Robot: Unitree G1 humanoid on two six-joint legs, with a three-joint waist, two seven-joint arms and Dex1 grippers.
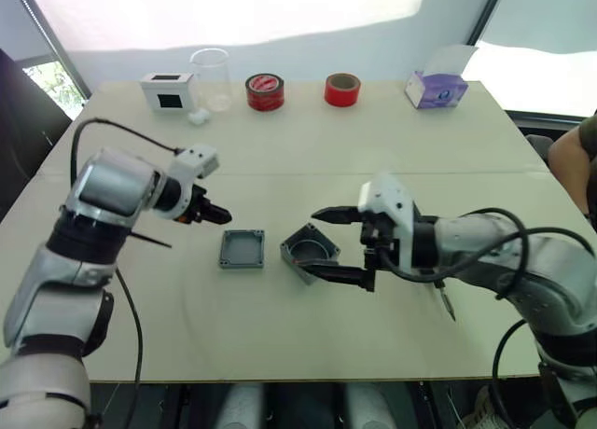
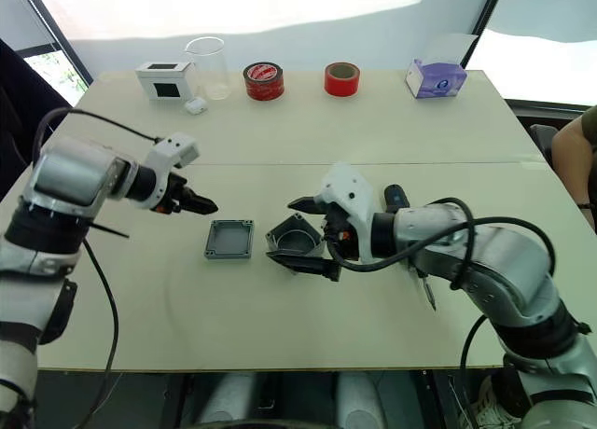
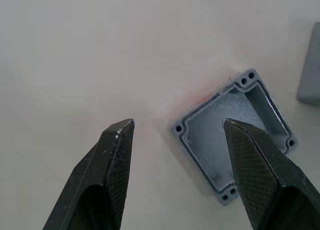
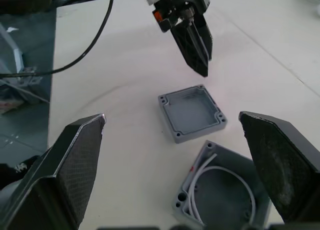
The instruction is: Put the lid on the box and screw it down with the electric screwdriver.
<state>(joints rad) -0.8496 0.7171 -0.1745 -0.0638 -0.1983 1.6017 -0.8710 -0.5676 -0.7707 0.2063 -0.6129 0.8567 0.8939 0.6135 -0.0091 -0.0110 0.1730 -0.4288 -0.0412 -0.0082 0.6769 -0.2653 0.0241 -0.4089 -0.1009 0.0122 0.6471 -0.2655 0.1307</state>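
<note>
Lid [image 1: 242, 248], rim-up on the tabletop [image 1: 308, 149], at 9 o'clock of the box [image 1: 310, 252]; judged light, rigid and smooth, best gripped across opposite rims. Left gripper [image 1: 215, 211] and right gripper [image 1: 338, 245] are spread, empty.

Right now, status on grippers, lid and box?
Left gripper open beside the shallow grey plastic lid, not touching. Right gripper open, fingers straddling the deeper grey plastic box. Lid lies inside-up, off the box. Nothing between them.

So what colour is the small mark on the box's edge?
Red; the mark on the grey box shows best in the right wrist view.
</note>
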